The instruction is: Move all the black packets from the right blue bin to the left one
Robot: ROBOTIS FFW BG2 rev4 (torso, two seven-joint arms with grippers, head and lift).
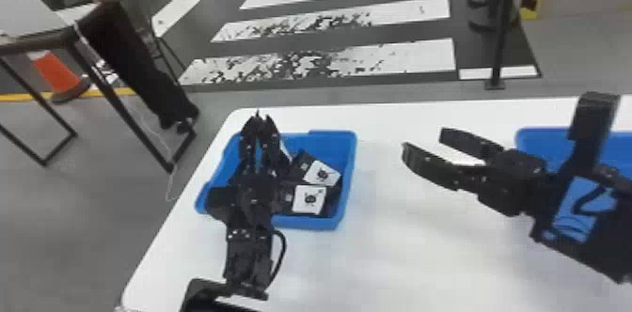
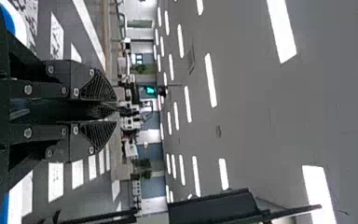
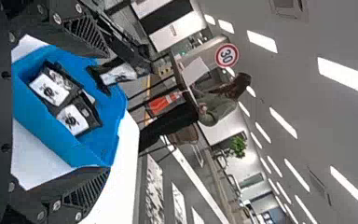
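The left pincer is nearly closed, with nothing between its fingertips. The fingers point away from the robot, over the far part of the left blue bin.

Beneath and beside that arm, two black packets with white labels lie in the left bin, close together: a farther packet, set askew, and a nearer packet, its label squarer to the bin's near wall. Other dark wrapping shows around them.

The right pincer is spread, with nothing between its fingers, above the white tabletop between the bins. Behind its arm sits the right blue bin, partly covered by the arm, so I cannot tell what it holds.

Past the tabletop the grey floor carries broad white stripes, some badly worn. A black post stands to the right of them, and an orange cone off to the left.
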